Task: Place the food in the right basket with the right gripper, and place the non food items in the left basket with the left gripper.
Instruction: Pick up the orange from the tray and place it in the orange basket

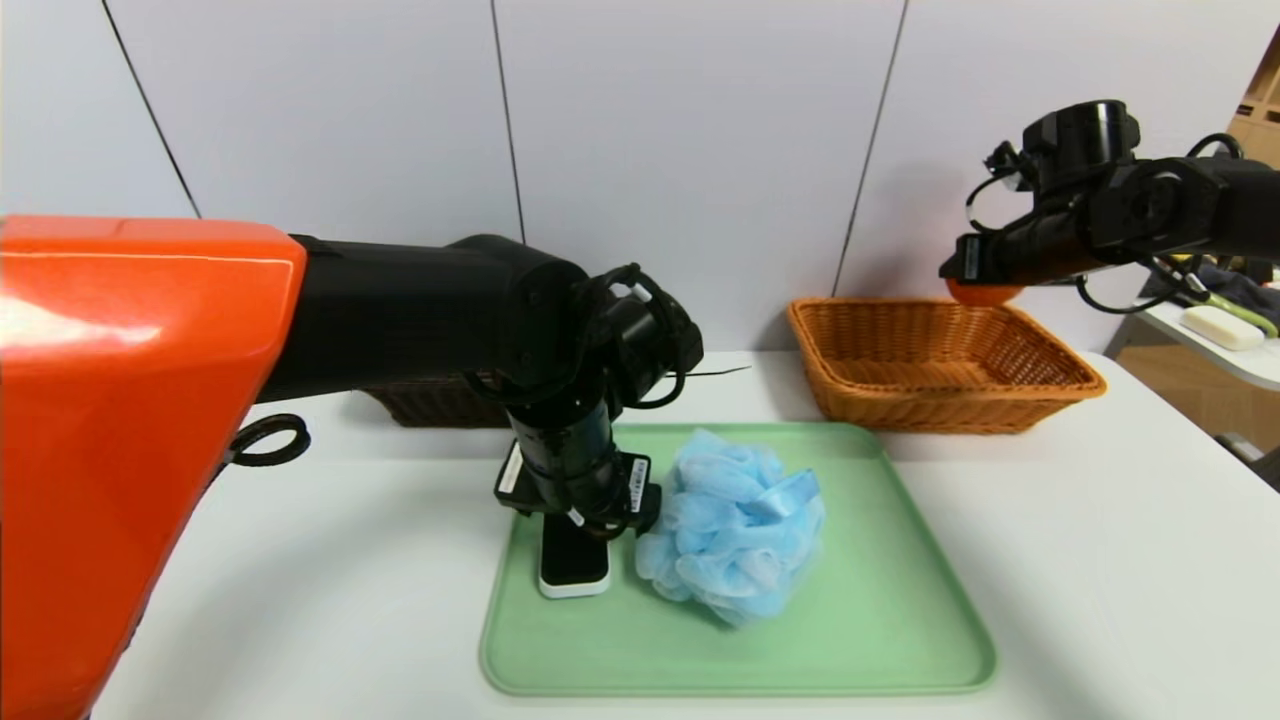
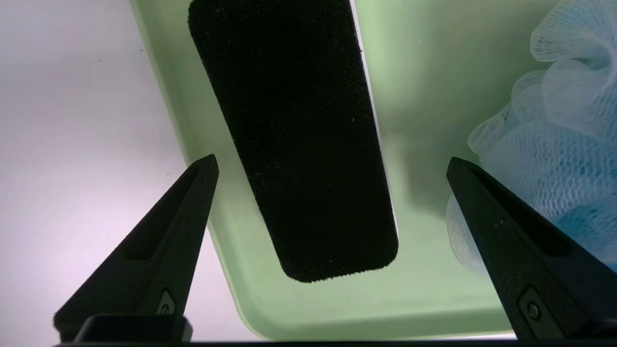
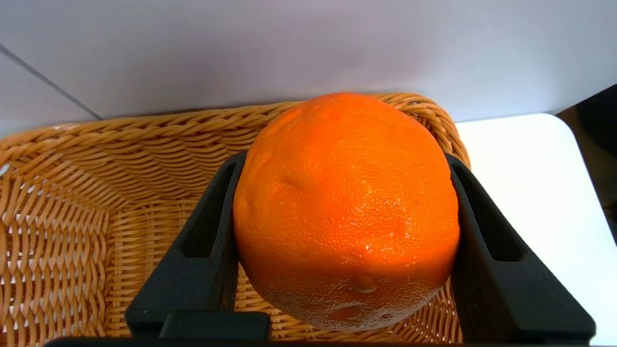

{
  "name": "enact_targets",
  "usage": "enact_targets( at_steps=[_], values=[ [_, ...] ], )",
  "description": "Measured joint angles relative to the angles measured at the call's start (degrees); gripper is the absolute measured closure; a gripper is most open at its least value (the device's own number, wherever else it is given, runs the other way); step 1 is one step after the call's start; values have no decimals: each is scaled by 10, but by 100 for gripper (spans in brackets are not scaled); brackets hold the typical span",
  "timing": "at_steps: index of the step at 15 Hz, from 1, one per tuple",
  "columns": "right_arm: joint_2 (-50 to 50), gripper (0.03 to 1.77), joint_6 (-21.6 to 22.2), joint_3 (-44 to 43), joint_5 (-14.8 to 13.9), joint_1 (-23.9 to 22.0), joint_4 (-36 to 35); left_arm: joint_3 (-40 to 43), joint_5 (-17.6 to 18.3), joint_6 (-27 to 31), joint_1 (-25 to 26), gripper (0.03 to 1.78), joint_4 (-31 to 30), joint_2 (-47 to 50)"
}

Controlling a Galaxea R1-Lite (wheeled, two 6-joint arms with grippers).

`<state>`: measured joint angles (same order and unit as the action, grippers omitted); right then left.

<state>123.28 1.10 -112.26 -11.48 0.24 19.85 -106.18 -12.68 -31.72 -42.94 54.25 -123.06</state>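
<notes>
My right gripper [image 1: 975, 280] is shut on the round orange fruit [image 3: 344, 207], holding it in the air over the far right part of the orange-tan right basket [image 1: 1060, 385]. My left gripper [image 2: 332, 166] hangs open just above the flat black-faced slab with a white rim [image 1: 573, 570], its fingers apart on either side of the slab [image 2: 294, 140] without touching it. The light-blue mesh pouf [image 1: 735, 525] lies on the green tray beside the slab. Only a strip of the dark brown left basket [image 1: 430, 402] shows behind my left arm.
The green tray [image 1: 880, 620] sits at the middle front of the white table [image 1: 1100, 560]. A side table with a white bar and other items [image 1: 1220, 325] stands at the far right. My left arm's orange shell [image 1: 130, 430] blocks much of the left side.
</notes>
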Motion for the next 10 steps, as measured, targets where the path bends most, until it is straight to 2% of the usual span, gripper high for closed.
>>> enact_targets(
  at_steps=[3,10],
  values=[
    [8,65,0,0,1,0,-14,-6,2,-1,0,12,0,-12],
    [14,65,1,7,2,12,4,-13,3,0,2,12,16,-15]
  ],
)
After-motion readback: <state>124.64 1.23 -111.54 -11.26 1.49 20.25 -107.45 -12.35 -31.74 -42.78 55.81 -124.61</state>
